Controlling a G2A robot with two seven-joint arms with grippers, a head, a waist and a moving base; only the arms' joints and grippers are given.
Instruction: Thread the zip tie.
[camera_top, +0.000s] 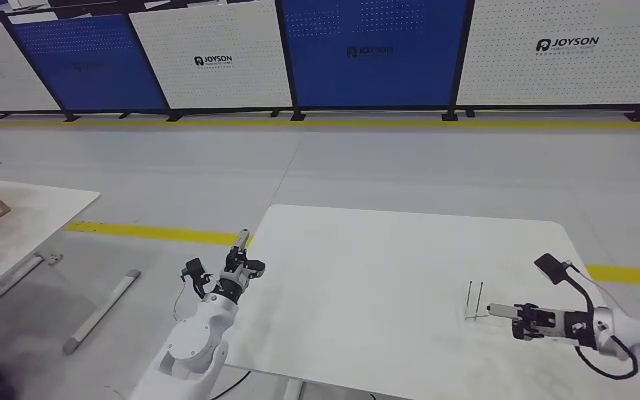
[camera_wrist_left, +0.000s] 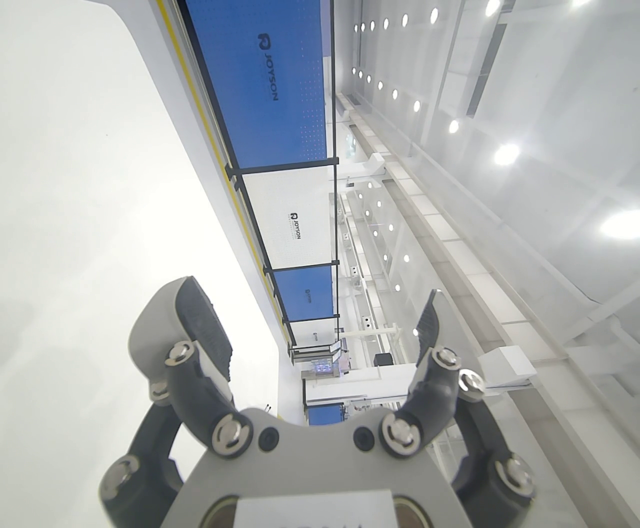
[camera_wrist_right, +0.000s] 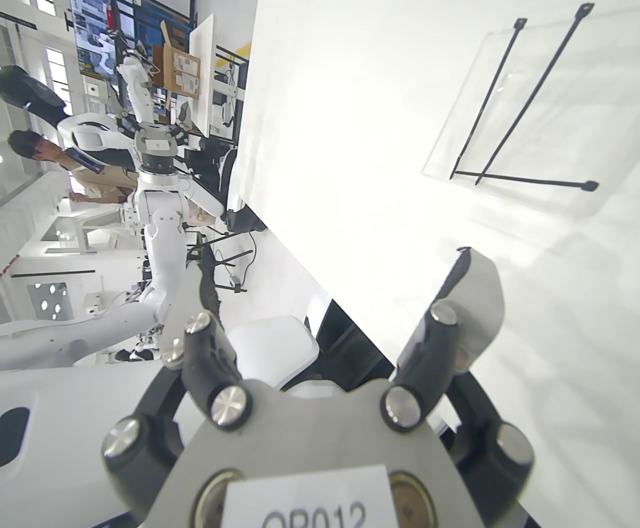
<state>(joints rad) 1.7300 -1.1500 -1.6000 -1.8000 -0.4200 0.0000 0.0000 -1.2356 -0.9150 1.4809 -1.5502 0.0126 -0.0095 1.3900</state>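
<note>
Near the table's (camera_top: 400, 280) right side, three zip ties (camera_wrist_right: 529, 100) are lying crossed on a clear sheet (camera_wrist_right: 565, 140), just ahead of the right end effector (camera_wrist_right: 335, 280), which is hanging open and empty. The left end effector (camera_wrist_left: 315, 310) is also hanging open, at the opposite edge. Best practice, I judge, is pinching one strap mid-length, clear of the crossing.

Three zip ties (camera_wrist_right: 530, 95) lie on a sheet (camera_wrist_right: 550, 140) on the table (camera_wrist_right: 375, 150), just ahead of the right gripper (camera_wrist_right: 335, 265) (two side by side, the third across their nearer ends). The left gripper (camera_wrist_left: 310, 295) sits well apart, at the table's opposite edge.
</note>
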